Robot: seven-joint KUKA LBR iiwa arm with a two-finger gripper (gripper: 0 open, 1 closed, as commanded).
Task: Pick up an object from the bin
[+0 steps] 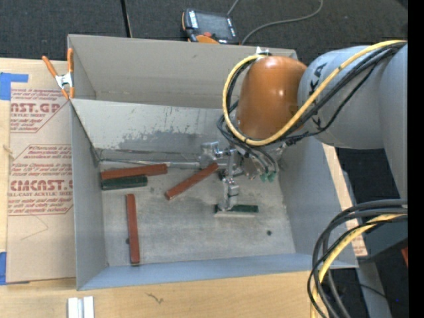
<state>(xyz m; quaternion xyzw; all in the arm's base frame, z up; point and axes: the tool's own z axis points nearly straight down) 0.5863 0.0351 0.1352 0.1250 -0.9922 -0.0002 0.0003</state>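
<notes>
Your gripper [231, 199], open or closed I cannot tell, sits over one end of the short green stick [244, 209], which may pivot away.

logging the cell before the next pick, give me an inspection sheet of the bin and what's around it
surface: grey metal bin, floor scuffed.
job's things: short dark green stick right of centre, under the hand.
clutter: slanted red-brown stick beside the hand; another red-brown stick at left, long dark green stick alongside it; third red-brown stick front left.
hand: hand low over the short stick's left end; open or shut unclear.
cables: yellow and black cables looped round the orange wrist cover.
surroundings: black device with a lead behind the bin.
</notes>
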